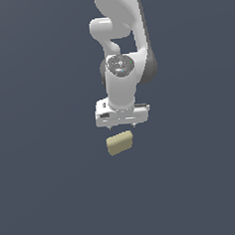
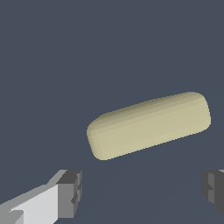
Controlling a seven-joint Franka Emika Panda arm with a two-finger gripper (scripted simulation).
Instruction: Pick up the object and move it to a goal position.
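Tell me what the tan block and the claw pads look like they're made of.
Block: matte khaki with soft rounded edges and no gloss, maybe foam or plastic; a render leaves it open. Claw pads: dark grey, flat, possibly rubber, on a pale smooth finger.

Background (image 1: 45, 195): a single uniform dark slate-blue field fills the exterior view from edge to edge. No seam, horizon or texture can be made out. Lighting is even and flat. The wrist view shows the same plain dark surface (image 2: 65, 52), slightly graded in tone.
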